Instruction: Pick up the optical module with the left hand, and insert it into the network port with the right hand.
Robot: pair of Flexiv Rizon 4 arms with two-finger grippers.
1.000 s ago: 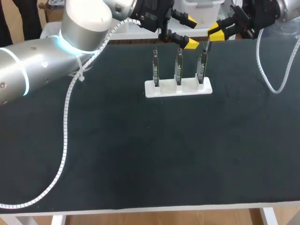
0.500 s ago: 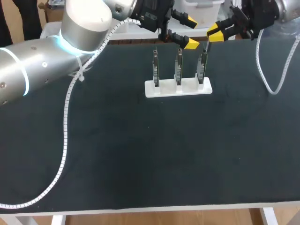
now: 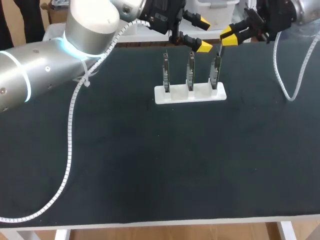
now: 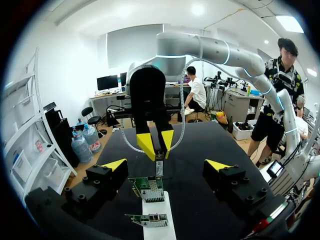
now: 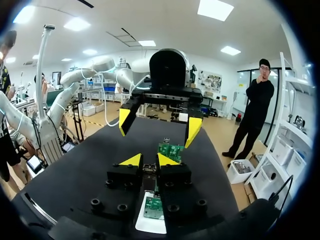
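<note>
R hand (image 3: pixel 228 36) w/ module (image 3: pixel 220 48) edged down.

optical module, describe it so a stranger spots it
On the black table, far middle, a white base holds three upright boards. The optical module is the silver piece pinched in the right gripper, above the rightmost board, not slotted in the base.

Bright, even light fr. ceiling panels (image 5: pixel 216 10) above right gripper (image 5: pixel 148 161); glare on left arm (image 3: pixel 90 22) shell; table (image 3: pixel 150 165) matte, shadows v. faint.
</note>
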